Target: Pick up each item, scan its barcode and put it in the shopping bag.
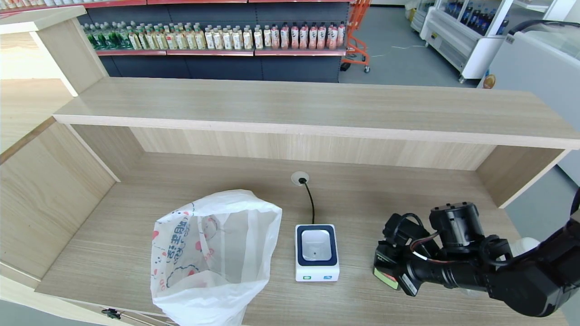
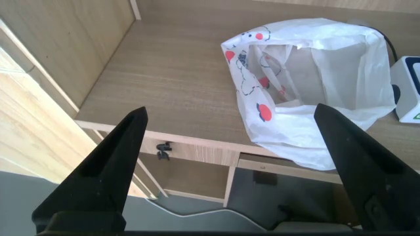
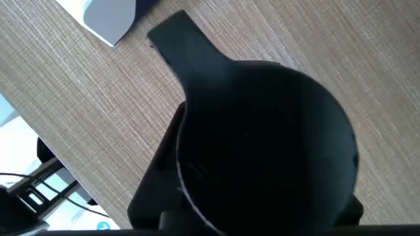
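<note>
A white printed shopping bag (image 1: 213, 258) stands open on the wooden desk, left of the white and blue scanner (image 1: 316, 251). My right gripper (image 1: 392, 267) hangs just right of the scanner, shut on a black round item (image 3: 262, 144) with a green label (image 1: 385, 277). This item hides part of the desk in the right wrist view, where one scanner corner (image 3: 111, 16) shows. My left gripper (image 2: 231, 115) is open and holds nothing. It hovers over the desk's near edge, in front of the bag (image 2: 308, 72).
A raised counter (image 1: 290, 108) and side walls enclose the desk. The scanner's black cable (image 1: 310, 199) runs to a hole at the back. A white object (image 1: 525, 244) sits partly hidden behind my right arm. Bare desk lies left of the bag.
</note>
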